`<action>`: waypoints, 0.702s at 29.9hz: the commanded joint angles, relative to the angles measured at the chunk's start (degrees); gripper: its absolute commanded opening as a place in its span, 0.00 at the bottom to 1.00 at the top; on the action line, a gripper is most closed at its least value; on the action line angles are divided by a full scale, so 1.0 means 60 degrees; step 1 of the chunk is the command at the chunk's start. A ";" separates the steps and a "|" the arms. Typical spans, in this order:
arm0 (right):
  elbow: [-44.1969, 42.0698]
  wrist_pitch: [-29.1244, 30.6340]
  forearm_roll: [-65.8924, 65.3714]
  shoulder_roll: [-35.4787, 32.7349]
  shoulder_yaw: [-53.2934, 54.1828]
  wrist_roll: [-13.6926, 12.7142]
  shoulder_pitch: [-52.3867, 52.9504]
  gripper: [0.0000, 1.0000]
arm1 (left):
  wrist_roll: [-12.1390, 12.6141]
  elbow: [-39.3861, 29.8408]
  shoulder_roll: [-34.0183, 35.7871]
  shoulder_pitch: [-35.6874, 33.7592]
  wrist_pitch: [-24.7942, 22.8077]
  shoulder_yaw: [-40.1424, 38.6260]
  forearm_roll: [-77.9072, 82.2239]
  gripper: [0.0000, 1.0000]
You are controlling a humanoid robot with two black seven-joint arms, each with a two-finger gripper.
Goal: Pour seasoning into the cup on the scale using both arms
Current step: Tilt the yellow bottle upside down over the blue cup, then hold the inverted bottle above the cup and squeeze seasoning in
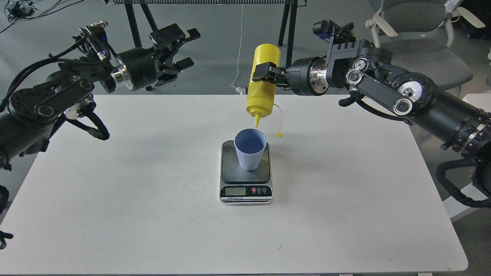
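While upended over the cup (250, 147), seasoning (262, 82) between right fingers (264, 71).

Scale (246, 180) display digits illegible.

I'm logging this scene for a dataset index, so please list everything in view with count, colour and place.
squeeze bottle: one, yellow, upside down above the cup, nozzle down, tethered cap dangling
cup: one, light blue, upright on the scale
scale: one, dark grey platform, silver front, table centre
table: one, white, fills the foreground
office chair: one, grey, back right
stand legs: black, behind the table
left gripper: one, black, fingers apart, empty, raised at left
right gripper: one, black, clamped on the bottle
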 commanded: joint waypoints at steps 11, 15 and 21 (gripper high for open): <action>-0.0207 0.0000 -0.0695 0.0396 -0.0894 0.0274 0.0400 0.14 | 0.0000 -0.0001 0.0058 0.0088 0.0000 0.0002 0.0000 0.99; -0.0279 0.0000 -0.0943 0.0513 -0.0894 0.0274 0.0430 0.14 | 0.0000 -0.0001 0.0073 0.0103 0.0000 0.0002 0.0000 0.99; -0.0587 0.0000 -0.1338 0.0791 -0.1112 0.0304 0.0561 0.14 | 0.0000 -0.0001 0.0131 0.0147 0.0000 0.0016 0.0000 0.99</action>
